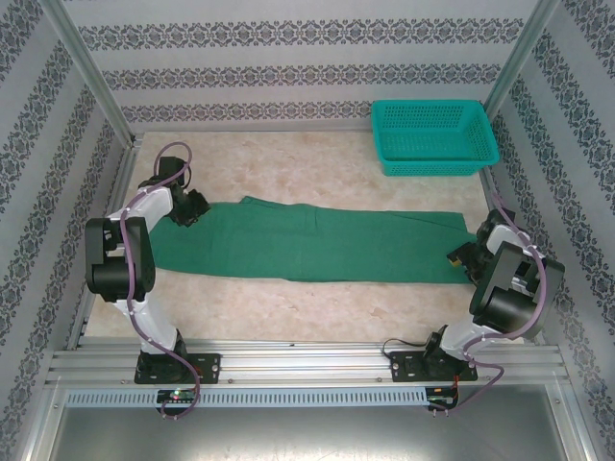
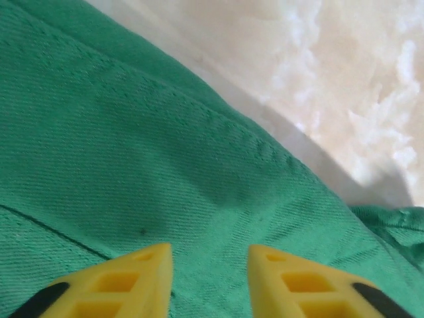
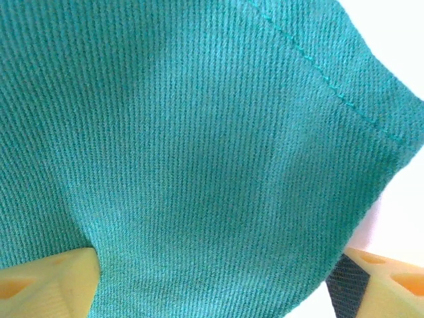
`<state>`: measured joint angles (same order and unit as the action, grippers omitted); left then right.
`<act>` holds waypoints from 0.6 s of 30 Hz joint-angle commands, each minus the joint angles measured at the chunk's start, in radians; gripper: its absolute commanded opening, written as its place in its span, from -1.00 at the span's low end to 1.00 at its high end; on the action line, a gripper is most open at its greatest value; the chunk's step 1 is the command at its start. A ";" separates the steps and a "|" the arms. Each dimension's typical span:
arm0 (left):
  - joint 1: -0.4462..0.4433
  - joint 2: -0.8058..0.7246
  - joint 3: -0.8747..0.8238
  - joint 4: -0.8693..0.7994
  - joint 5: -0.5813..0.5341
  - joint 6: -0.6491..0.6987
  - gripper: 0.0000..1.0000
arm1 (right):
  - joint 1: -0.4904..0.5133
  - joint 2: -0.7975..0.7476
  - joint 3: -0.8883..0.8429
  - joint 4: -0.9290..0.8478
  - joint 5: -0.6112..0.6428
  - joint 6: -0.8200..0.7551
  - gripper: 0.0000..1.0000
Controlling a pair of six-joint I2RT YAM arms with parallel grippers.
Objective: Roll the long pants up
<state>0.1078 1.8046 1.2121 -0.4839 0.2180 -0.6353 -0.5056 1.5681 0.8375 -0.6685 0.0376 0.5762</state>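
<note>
Across the middle of the table (image 1: 317, 173) the long pants (image 1: 317, 245) lie flat in one long green strip, running from the left side to the right, with no turn of cloth raised at either end. A teal mesh basket (image 1: 434, 158) stands well apart in the far right corner.

At the left end the left gripper (image 1: 189, 209) sits low over the far corner of the cloth. From its wrist camera the yellow fingers (image 2: 149, 275) stand a little apart, with smooth fabric and a stitched seam below them. Nothing is bunched up between them, so I'd call those jaws partly spread and holding nothing.

Over at the right end the right gripper (image 1: 462, 257) is down at the edge of the strip. Its fingers (image 3: 46, 281) are spread wide, one at each side of the hemmed edge. The cloth spans the gap between them and creases slightly against one finger, but it isn't pinched.

To my eye the job is at its very start: both arms are placed at opposite ends and the rolling proper has not begun. Next, one end needs a real grip. I'd expect the right jaws to close on the hem, lift it just clear and turn it over toward the left, keeping the edge square so the roll starts tight. The left arm should pin its end so the limp fabric doesn't slide.
</note>
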 commanded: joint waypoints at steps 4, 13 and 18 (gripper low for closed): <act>0.157 -0.113 -0.124 -0.030 -0.088 -0.029 -0.21 | 0.017 0.023 0.031 -0.008 0.046 -0.008 0.78; 0.508 -0.268 -0.305 0.062 -0.107 -0.159 0.09 | 0.019 0.019 0.026 0.000 0.038 -0.015 0.81; 0.538 -0.128 -0.193 0.119 -0.012 -0.165 0.09 | 0.017 0.018 0.027 -0.001 0.030 -0.015 0.83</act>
<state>0.6373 1.6073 0.9428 -0.4210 0.1535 -0.7738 -0.4992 1.5784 0.8497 -0.6685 0.0486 0.5690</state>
